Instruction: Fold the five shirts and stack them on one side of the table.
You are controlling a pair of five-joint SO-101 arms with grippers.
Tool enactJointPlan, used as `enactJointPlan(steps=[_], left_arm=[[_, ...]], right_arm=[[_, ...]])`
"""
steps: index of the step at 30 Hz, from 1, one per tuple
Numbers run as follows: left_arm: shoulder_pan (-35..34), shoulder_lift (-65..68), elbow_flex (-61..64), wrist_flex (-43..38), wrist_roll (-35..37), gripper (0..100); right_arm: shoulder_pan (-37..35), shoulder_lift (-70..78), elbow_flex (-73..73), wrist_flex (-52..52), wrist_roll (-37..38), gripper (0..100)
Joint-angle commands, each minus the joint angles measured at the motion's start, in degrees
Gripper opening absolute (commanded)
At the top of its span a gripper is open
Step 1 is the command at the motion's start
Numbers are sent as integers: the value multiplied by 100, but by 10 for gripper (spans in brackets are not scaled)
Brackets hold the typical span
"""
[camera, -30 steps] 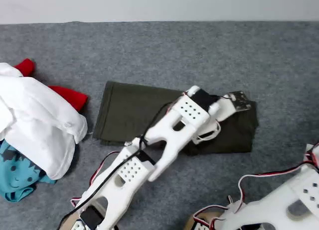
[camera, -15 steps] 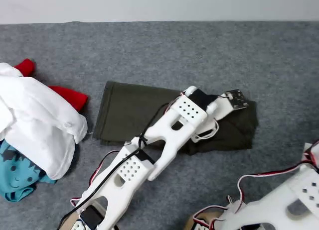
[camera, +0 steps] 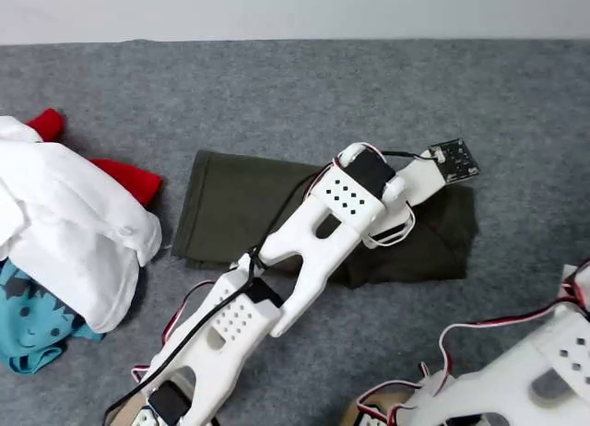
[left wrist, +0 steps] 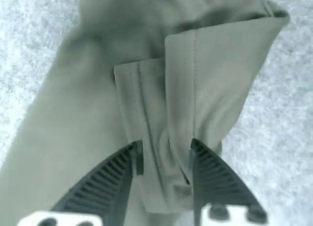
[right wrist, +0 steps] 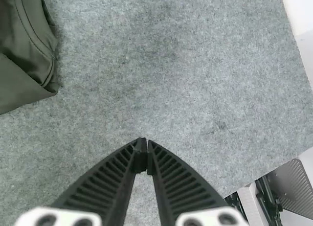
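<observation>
Left arm's wrist had risen off the olive shirt [camera: 230,205]. Bare grey mat [camera: 277,94] lay open beyond the olive shirt's far edge. Left gripper [left wrist: 164,155]: fingers parted, a hemmed fold of the olive shirt between them. Right gripper [right wrist: 143,155]: fingers closed on nothing, near the olive shirt's corner.

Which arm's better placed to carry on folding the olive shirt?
Left. Its claw sits open right on the olive shirt, straddling a folded hem. The right claw is shut over bare grey mat, with the shirt off to one side.
</observation>
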Motion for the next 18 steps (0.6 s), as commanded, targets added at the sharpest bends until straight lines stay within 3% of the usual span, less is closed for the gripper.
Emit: enactJointPlan(steps=[1,10,15,18], left_arm=[[18,-712,593,167,0,165],[-53,-633,1903,-273,-18,104],[-123,-246,1789,-615,-9,104],[-105,-246,1358,-316,0,103]], right_arm=[[-22,-110,-35,-4,44,12],[-40,-110,-35,-13,44,12],[-40,-110,-35,-22,44,12],[-31,-110,-35,-13,44,12]])
